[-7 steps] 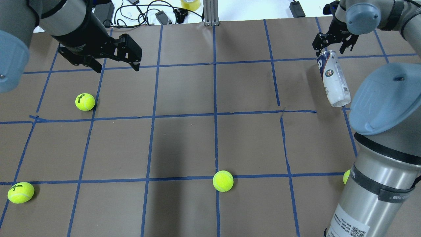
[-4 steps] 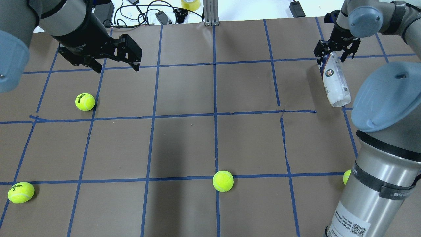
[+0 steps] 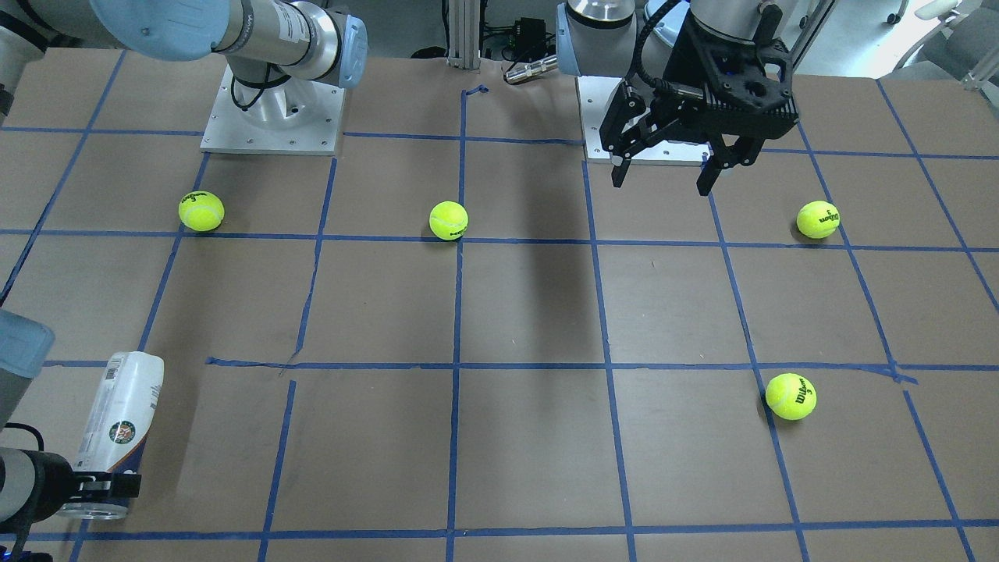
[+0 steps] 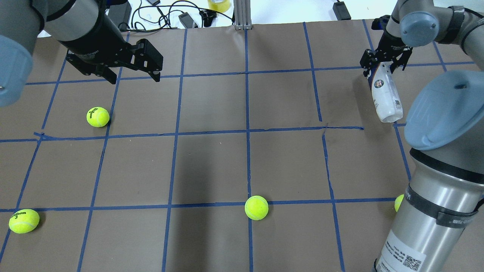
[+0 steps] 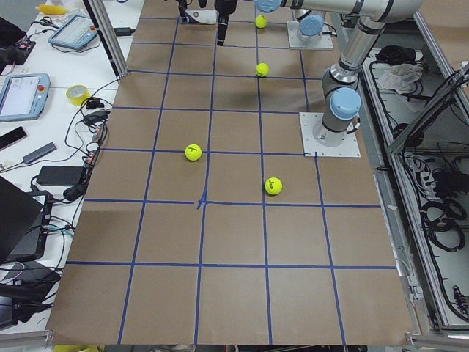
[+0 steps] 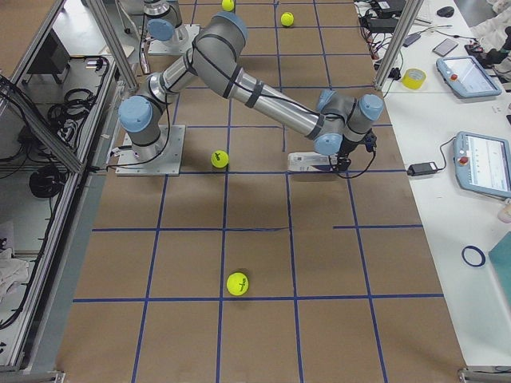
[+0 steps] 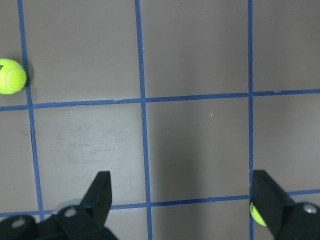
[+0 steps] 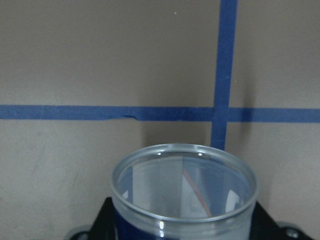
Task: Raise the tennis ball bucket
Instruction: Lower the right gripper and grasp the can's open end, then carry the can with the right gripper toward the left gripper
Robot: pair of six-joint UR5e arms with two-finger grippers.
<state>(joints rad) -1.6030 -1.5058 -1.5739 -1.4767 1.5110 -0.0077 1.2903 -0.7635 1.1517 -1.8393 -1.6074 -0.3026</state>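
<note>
Counter (image 4: 211, 170): it was covered with brown paper, and blue tape lines (image 4: 246, 132) divided it into squares.
Near-left tennis ball (image 4: 24, 221): it lay at the left edge of the overhead view, on the side close to the robot, just under a tape line.
Second tennis ball (image 4: 98, 116): it lay more far from the robot, in front of the left pincer and apart from it.
Left pincer (image 4: 135, 79): it hung above the counter with the jaws wide apart and nothing between them; the wrist camera showed bare counter between its fingers (image 7: 100, 192) and two tennis balls off to the sides.
Middle tennis ball (image 4: 256, 207): it rested on a crossing of tape lines, well apart from both arms.
Tennis ball bucket (image 4: 385, 96): the clear tube with white label lay on its side on the counter at the right, its open mouth (image 8: 182, 185) pointing away from the robot.
Right pincer (image 4: 380, 71): it was starting to close around the far end of the bucket, one finger on each side of the navy band, just behind the mouth.
Fourth tennis ball (image 4: 397, 203): it was half hidden behind the right arm.
</note>
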